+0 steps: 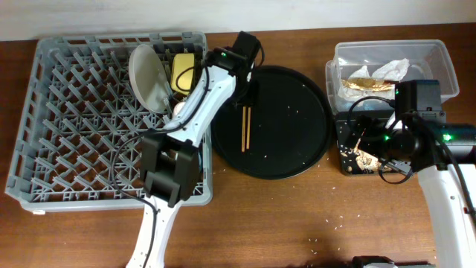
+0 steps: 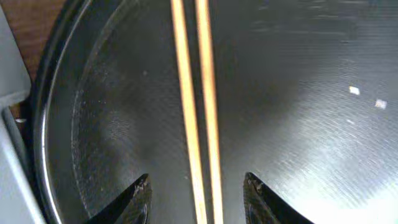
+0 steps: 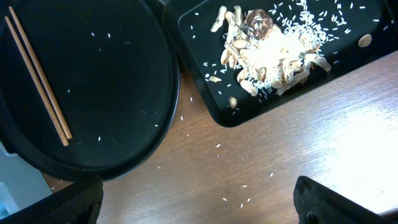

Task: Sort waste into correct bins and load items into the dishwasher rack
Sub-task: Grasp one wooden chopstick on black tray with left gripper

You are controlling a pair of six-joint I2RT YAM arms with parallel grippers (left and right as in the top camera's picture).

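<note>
Dishwasher rack: grey lattice. It holds the grey-green plate on edge and the yellow bowl, both near its 1 o'clock corner.

Chopsticks: two thin, pale wooden sticks, parallel, lying on the round black tray toward its 9 o'clock side.

Left gripper: jaws spread, one tip on each side of the sticks; no contact visible.

Right gripper: jaws spread wide, empty, raised near the black rectangular tray holding food scraps.
</note>
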